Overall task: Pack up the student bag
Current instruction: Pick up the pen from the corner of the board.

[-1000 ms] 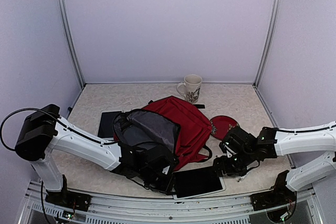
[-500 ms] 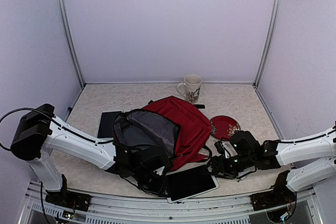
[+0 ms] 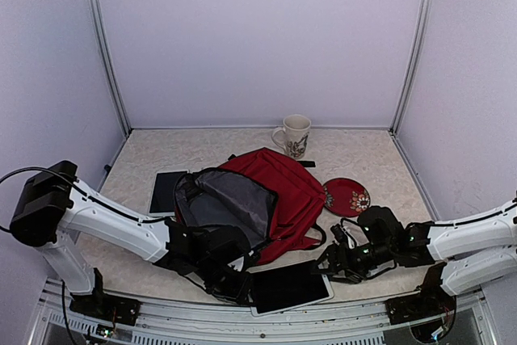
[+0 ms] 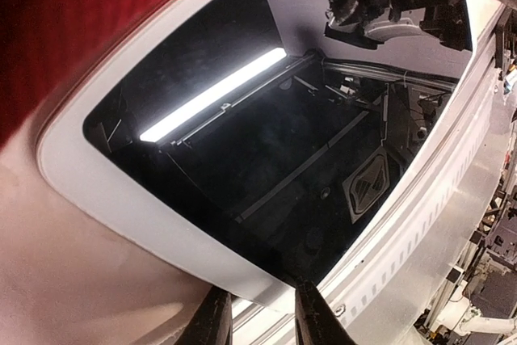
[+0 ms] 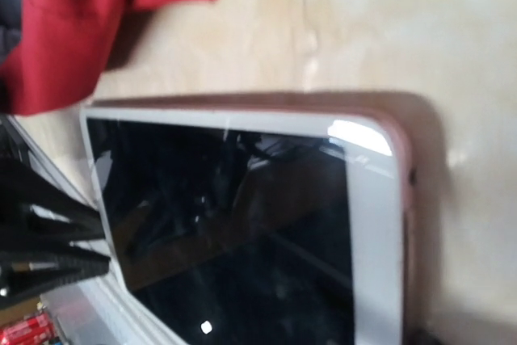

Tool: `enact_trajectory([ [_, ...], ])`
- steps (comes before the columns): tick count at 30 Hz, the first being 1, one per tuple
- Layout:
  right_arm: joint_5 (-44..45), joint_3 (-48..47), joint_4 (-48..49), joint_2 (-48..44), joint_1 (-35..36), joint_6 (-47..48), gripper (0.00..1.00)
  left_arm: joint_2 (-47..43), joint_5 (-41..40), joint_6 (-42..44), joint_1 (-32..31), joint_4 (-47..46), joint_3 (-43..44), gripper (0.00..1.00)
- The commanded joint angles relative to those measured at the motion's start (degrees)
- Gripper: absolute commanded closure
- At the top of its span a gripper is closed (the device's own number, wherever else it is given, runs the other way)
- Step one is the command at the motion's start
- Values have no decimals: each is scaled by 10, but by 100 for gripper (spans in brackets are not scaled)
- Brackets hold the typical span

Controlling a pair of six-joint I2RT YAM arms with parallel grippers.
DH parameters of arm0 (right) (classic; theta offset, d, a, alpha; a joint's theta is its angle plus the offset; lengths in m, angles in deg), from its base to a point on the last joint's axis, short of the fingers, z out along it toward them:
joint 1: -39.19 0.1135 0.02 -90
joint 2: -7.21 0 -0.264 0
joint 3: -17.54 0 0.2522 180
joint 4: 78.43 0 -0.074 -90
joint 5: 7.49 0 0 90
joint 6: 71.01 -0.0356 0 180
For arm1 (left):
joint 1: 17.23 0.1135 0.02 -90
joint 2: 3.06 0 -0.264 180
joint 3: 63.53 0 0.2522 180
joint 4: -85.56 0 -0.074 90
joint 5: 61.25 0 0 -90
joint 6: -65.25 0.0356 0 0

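- We note that the tablet (image 3: 291, 287) has slid left and closer to the near edge of the desk (image 3: 380, 159) over the last second. It still lies at a tilt to that edge.
- The left pincer (image 3: 241, 288) is partly open at the tablet's left edge. In the left wrist view, both fingers (image 4: 315, 317) straddle the white bezel.
- The right pincer (image 3: 333, 262) has moved left. Its jaws stand apart just beside the tablet's right corner, holding nothing.
- The student bag (image 3: 287, 187) has not moved. It lies mid-desk with its mouth gaping and the grey lining exposed, and the tablet lies outside it, just beside its near side.
- We judge that the left arm is now at the tablet, and that insertion is not yet begun.
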Motion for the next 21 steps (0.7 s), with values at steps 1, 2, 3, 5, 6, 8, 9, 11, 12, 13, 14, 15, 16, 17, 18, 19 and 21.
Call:
enact_trajectory([
  [1, -146, -32, 118, -39, 41, -31, 25, 41, -83, -2, 5, -49, -32, 72],
  [2, -147, -32, 126, -44, 44, -36, 26, 40, -82, -2, 5, -52, -34, 72],
  [3, -148, -32, 131, -47, 47, -38, 26, 39, -83, -2, 5, -53, -35, 72],
  [5, -148, -37, 123, -48, 52, -32, 25, 39, -84, -3, 5, -56, -38, 72],
  [6, -145, -41, 112, -47, 55, -27, 25, 39, -84, -3, 5, -56, -37, 72],
  [8, -136, -45, 95, -50, 58, -19, 25, 38, -85, -2, 5, -55, -38, 72],
  [9, -132, -44, 94, -53, 59, -18, 25, 38, -85, -1, 5, -57, -38, 72],
  [11, -125, -37, 97, -60, 59, -18, 25, 37, -85, -2, 5, -58, -39, 72],
  [12, -121, -31, 105, -63, 59, -18, 25, 37, -85, -3, 5, -58, -40, 71],
  [13, -120, -24, 118, -66, 59, -18, 25, 37, -85, -3, 5, -59, -40, 71],
  [14, -120, -12, 145, -70, 60, -19, 26, 37, -85, -3, 5, -61, -41, 71],
  [15, -121, 0, 179, -72, 60, -21, 26, 38, -85, -3, 5, -61, -40, 71],
  [16, -120, 7, 199, -73, 60, -22, 26, 38, -85, -3, 5, -61, -40, 71],
  [17, -112, 8, 197, -71, 60, -19, 27, 39, -85, -3, 5, -60, -40, 71],
  [18, -103, 3, 184, -68, 60, -9, 27, 39, -85, -2, 5, -60, -40, 71],
  [19, -96, -3, 155, -64, 60, 0, 29, 38, -85, -3, 4, -60, -40, 71],
  [21, -80, -15, 121, -57, 60, 14, 37, 37, -85, -2, 5, -59, -40, 71],
])
